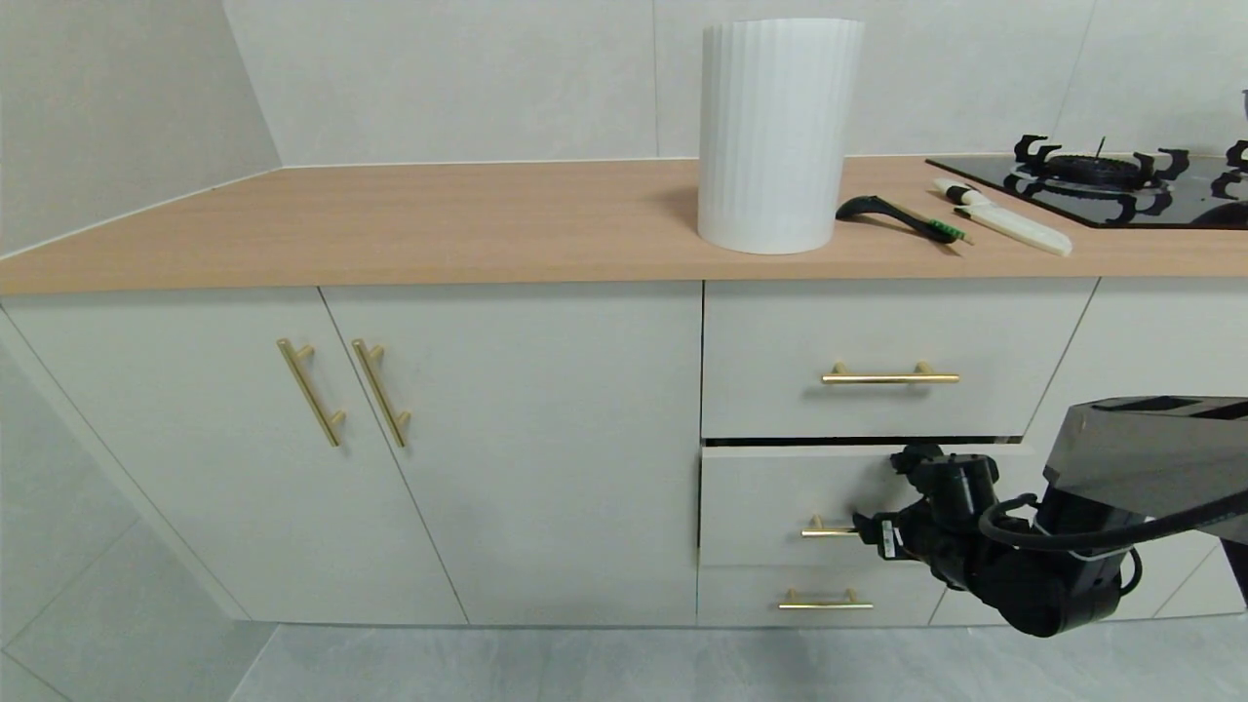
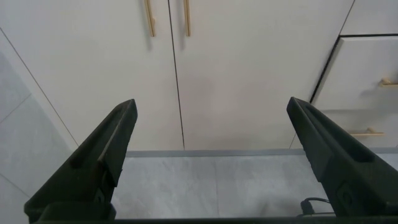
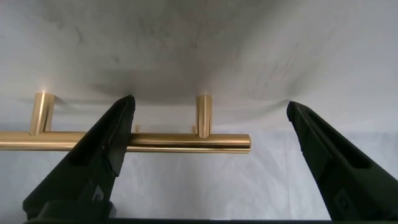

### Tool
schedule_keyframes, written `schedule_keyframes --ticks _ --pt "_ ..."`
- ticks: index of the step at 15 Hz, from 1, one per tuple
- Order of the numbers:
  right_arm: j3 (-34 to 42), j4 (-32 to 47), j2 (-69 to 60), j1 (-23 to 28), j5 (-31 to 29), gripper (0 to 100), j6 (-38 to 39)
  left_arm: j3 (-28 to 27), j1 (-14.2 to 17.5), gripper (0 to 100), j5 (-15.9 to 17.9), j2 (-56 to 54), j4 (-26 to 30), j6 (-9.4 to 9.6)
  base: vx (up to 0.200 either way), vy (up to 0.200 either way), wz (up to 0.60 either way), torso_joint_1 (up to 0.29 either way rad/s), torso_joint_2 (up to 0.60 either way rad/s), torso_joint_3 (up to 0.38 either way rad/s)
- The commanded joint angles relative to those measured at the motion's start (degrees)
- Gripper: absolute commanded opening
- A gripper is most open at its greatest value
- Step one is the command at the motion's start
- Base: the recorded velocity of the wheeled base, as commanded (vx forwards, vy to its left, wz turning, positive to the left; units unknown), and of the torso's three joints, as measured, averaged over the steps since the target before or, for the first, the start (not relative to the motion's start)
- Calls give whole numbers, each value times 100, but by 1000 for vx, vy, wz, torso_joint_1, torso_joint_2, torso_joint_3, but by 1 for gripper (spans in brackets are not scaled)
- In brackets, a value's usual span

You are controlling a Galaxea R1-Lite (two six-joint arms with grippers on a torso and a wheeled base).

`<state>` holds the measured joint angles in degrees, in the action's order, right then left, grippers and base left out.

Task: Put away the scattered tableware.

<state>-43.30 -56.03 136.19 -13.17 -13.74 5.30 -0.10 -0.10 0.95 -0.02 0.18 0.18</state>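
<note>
Facing round brass drawer handle, black right jaws spread

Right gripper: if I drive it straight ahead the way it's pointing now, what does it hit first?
Probably the middle drawer's brass handle: its bar crosses the gap between the open fingers of the right gripper. The drawer front sits just behind it; exact depth is unclear.

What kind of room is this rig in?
Looks like a kitchen: a wooden countertop along a tiled wall, a gas hob set into it at the robot's right, and brass-handled drawers below.
</note>
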Motion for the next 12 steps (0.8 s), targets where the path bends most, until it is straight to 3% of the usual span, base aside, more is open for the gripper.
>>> schedule_keyframes --ticks 1,8,12 --pt "155 435 -532 -2 38 100 -3 1 1 100 -7 2 -1 -1 0 0 0 0 0 0" --pt "366 1947 -2668 -142 381 100 15 1 1 100 2 2 -1 -1 0 0 0 0 0 0" --pt "463 1885 -3055 -503 372 100 85 1 1 100 -7 2 -1 -1 0 0 0 0 0 0"
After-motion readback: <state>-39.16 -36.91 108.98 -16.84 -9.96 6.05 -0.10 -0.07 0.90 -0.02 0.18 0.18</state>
